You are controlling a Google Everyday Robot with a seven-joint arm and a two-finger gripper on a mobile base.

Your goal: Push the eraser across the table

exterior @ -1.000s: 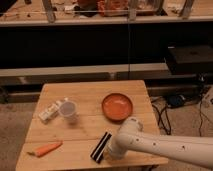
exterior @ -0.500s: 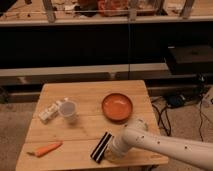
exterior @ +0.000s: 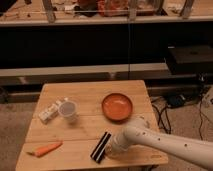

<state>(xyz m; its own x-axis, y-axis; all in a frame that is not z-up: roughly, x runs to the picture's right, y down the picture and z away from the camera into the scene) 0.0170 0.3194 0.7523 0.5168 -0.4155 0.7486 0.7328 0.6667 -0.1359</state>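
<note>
**Hand at the eraser, most of the push left to do**

Far left of the bowl [exterior: 117, 106], toward the front edge of the counter [exterior: 85, 92], you have a carrot [exterior: 48, 148]. A small white box [exterior: 48, 114] and a clear cup [exterior: 68, 110] stand left of the bowl, about level with it. The eraser [exterior: 101, 147] lies in front of the bowl and slightly left, close to the counter's front edge. It is a black oblong block with a pale stripe down its length, lying flat and at an angle. Your hand [exterior: 112, 148] sits in front of the bowl, right beside the eraser's right side, closed tight and holding nothing. You cannot tell whether it actually touches the block. I judge the push barely begun: bare wood runs from the eraser toward the carrot.
</note>
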